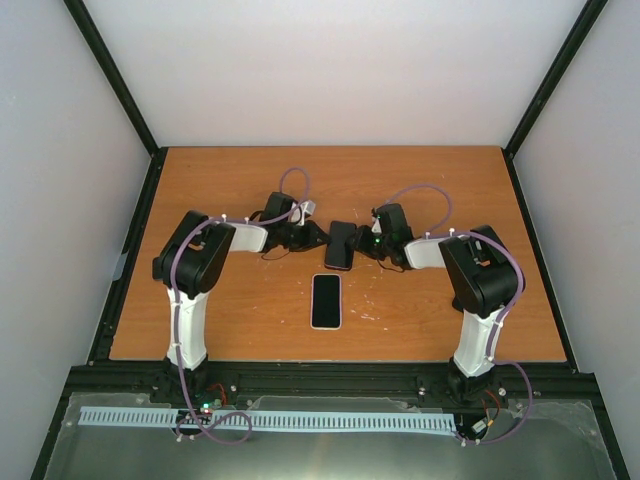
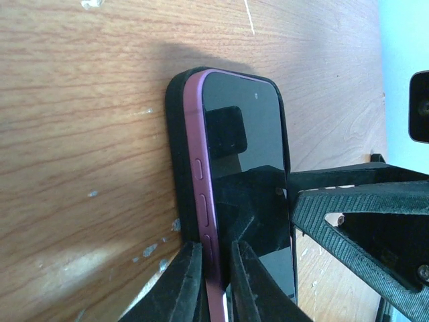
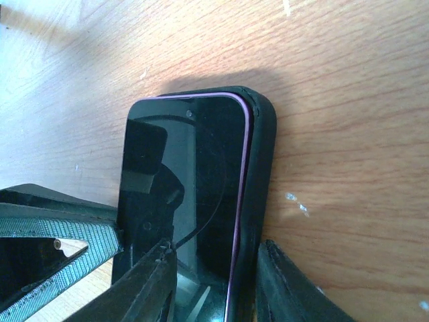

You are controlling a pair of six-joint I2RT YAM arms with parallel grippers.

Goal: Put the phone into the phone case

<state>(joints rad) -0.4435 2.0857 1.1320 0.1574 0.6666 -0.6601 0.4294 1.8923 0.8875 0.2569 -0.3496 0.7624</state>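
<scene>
Step in hand: seating. The phone lies in the phone case, but its purple side rides proud of the case wall. My left gripper is clamped across that raised edge and wall. My right gripper stands astride the case's opposite side, and I cannot tell whether it bears. In my judgement the next move calls for pressing the proud edge down into the case while the case is held steady.
</scene>
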